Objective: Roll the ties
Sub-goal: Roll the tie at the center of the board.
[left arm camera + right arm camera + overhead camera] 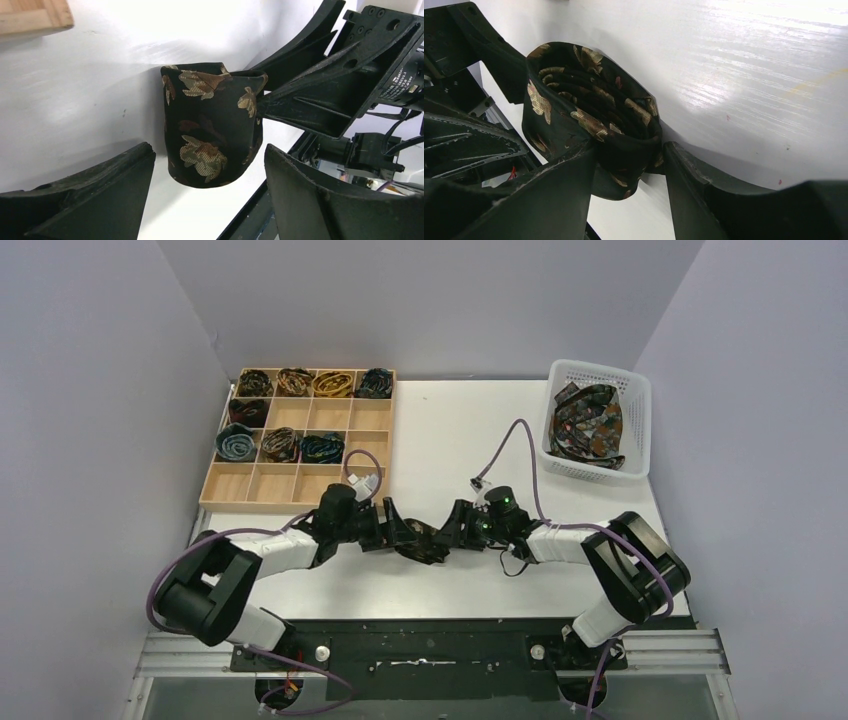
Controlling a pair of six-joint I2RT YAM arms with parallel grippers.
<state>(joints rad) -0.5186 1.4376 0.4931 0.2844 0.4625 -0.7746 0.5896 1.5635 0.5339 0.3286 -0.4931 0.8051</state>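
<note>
Item: one dark, gold-flowered tie (589,100), coiled, lay at six o'clock on the white surface (450,430), pinched by the right pincer (629,147) while the left pincer (207,150) stood spread around it. Handling judgement: the coil wanted an even squeeze on both flanks, lest it spring loose. Surroundings: wooden tray (275,483) of coiled ties (300,445) at ten o'clock, white basket (600,367) of loose ties (590,425) at two, grey walls (420,300).

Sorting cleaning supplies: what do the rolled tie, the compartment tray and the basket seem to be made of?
The rolled tie: woven fabric, seemingly silky, from the sheen on its gold flowers. The compartment tray: pale unpainted wood, probably; grain shows. The basket: white plastic, likely, with moulded lattice walls.
</note>
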